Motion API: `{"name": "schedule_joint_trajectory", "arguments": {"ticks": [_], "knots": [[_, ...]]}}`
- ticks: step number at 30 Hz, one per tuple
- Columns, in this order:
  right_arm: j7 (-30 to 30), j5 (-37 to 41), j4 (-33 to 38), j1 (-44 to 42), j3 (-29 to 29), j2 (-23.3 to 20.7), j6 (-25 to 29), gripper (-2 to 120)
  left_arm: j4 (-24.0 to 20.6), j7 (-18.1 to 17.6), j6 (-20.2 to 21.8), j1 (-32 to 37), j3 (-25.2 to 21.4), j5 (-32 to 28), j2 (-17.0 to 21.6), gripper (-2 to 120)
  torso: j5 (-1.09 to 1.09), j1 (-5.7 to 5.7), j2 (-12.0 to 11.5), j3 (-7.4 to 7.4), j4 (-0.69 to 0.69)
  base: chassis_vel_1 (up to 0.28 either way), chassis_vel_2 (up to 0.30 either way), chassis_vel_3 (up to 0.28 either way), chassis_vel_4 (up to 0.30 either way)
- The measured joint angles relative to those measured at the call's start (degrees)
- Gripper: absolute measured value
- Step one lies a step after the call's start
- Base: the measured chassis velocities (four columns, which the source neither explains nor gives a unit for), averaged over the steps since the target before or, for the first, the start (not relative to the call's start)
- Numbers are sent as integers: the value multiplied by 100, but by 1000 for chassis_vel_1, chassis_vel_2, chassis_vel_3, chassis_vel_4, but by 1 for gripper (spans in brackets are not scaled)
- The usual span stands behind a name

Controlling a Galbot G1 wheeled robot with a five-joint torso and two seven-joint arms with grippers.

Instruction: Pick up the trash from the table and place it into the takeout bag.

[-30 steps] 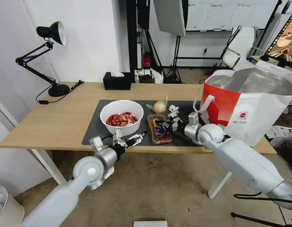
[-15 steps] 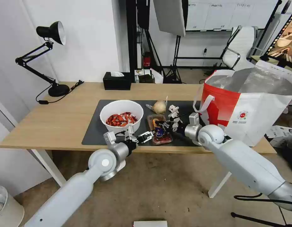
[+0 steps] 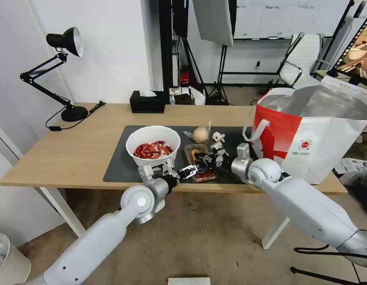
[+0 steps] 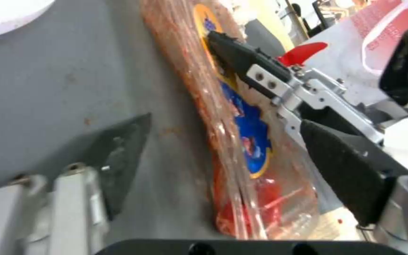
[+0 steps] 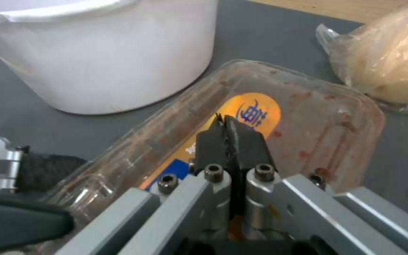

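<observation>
Both claws work at the clear tray [image 3: 199,162] on the dark mat [image 3: 120,158] near the front edge of the bench [image 3: 72,154]. Left claw [image 3: 188,171] is spread wide at the tray's near end, one finger [image 4: 119,156] on the mat beside it, the other [image 4: 350,170] over it. Right claw [image 3: 205,159] has its tips pressed together over the tray's orange label; whether they pinch the plastic I cannot tell. Just beside the tray stands the white bowl [image 3: 153,147] of red scraps, with the tan ball [image 3: 200,134] and small white wad [image 3: 218,137] behind. On the right sits the takeout bag [image 3: 314,134], open-topped.
</observation>
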Motion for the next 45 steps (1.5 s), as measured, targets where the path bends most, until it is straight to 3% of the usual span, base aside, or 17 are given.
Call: {"name": "schedule_joint_trajectory", "arguments": {"ticks": [15,19,22,27,32,37,43,45], "knots": [[36,41,76,-75,78,-31,-9,0,14,-32,-11,18,43,-7,54,26,-2,2,-1,2,-3,0,0,0,0],[38,56,97,-99,98,-40,-9,0,10,-18,-10,11,52,-10,54,18,-2,1,-1,2,-4,0,0,0,0],[79,191,164,-186,186,-68,41,0,44,-6,-109,-22,81,-8,21,2,-2,1,-1,2,-3,0,0,0,0],[532,809,439,-409,423,-54,489,0,-14,-24,-145,-26,32,-5,15,0,-1,2,-1,2,-3,0,0,0,0],[1329,1591,1306,-953,1075,1,1329,17,-307,47,-236,-52,-127,22,98,0,-1,2,-1,2,-1,0,0,0,0],[2168,1238,2149,-1721,1696,-31,1817,35,-697,145,-327,-87,-195,147,240,0,-1,2,-1,1,-2,0,0,0,0],[2815,854,2927,-2525,2340,-142,1900,54,-1048,154,-431,-355,-349,180,466,0,-1,2,-1,1,-2,0,0,0,0],[2897,724,3137,-2879,2576,-210,1885,67,-1062,154,-473,-590,-431,168,585,0,-2,1,-1,1,-2,0,0,0,0]]}}
